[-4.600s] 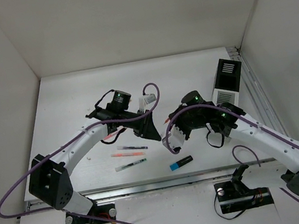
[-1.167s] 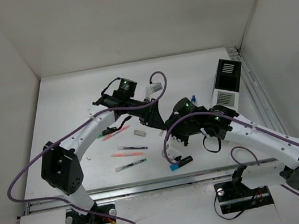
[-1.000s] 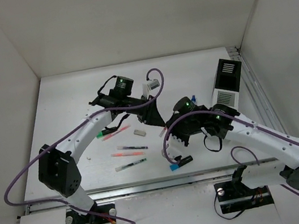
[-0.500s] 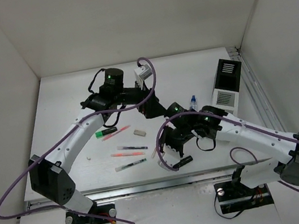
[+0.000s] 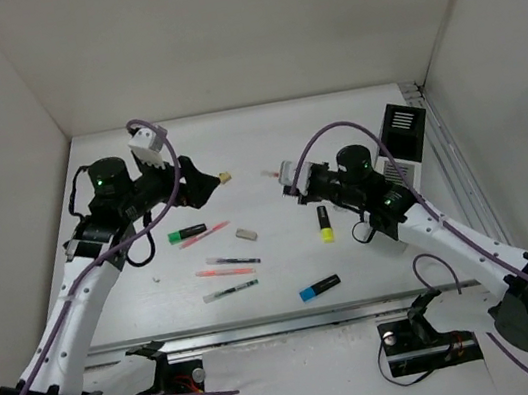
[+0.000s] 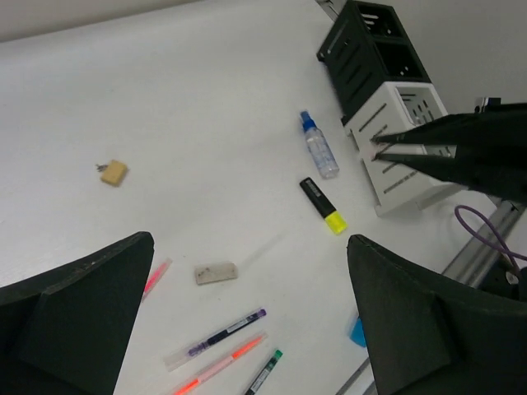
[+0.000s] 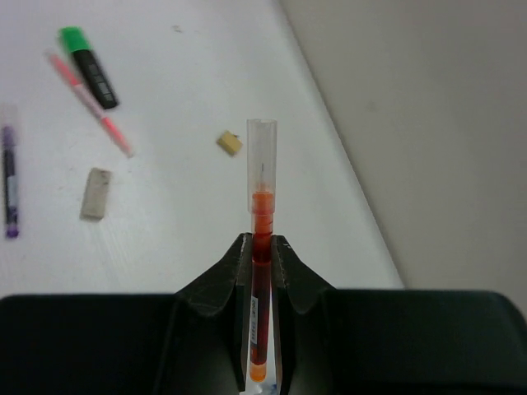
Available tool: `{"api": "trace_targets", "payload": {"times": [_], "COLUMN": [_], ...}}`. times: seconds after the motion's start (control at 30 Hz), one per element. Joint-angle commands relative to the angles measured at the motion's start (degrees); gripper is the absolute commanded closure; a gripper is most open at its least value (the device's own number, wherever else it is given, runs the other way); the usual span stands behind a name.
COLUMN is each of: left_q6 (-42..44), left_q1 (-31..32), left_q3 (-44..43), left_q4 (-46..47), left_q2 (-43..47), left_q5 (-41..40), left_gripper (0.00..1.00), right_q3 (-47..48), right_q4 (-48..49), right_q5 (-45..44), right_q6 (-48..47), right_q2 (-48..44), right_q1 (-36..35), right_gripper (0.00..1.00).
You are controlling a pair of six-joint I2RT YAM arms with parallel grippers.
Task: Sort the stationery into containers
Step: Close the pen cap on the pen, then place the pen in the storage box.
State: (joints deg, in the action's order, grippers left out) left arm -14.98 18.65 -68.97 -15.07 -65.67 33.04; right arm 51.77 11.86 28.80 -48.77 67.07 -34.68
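Orange-red pen [image 7: 262, 206] is pinched tight in my right fingers [image 5: 289, 175], held up off the table [image 5: 331, 115] (clear cap end poking out front). My left fingers [image 5: 202, 180] are spread wide, holding nothing, hanging above the table's left side. The slotted organizer [image 5: 400, 134] stands at the table's far right edge.
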Motion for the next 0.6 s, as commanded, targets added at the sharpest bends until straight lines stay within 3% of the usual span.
{"api": "trace_targets", "payload": {"times": [0.0, 0.07, 0.23, 0.43, 0.57], "left_q6": [-2.7, -2.9, -3.8, -4.1, -4.0], "left_q1": [-1.2, -1.9, -2.4, -2.4, -2.4], "left_q3": [1.5, 2.7, 7.8, 10.9, 12.0], "left_q4": [2.3, 1.5, 2.0, 2.5, 3.1], "left_q2": [5.2, 6.0, 8.1, 6.9, 5.6], "left_q5": [-7.6, -9.6, -10.0, -9.4, -8.7], "left_gripper": [0.01, 0.01, 0.0, 0.01, 0.01], "right_q3": [-1.9, -2.1, -8.5, -12.6, -18.5], "right_q4": [24.2, 24.5, 24.7, 11.5, 8.1], "right_q5": [-14.5, -23.8, -31.7, -45.6, -49.1], "right_q6": [24.7, 33.2, 39.6, 45.0, 43.9], "right_q2": [-3.2, -3.9, -12.3, -23.5, -32.7], "right_q1": [4.1, 5.8, 7.1, 7.9, 8.1], "right_gripper": [1.0, 1.0, 1.0, 1.0, 1.0]}}
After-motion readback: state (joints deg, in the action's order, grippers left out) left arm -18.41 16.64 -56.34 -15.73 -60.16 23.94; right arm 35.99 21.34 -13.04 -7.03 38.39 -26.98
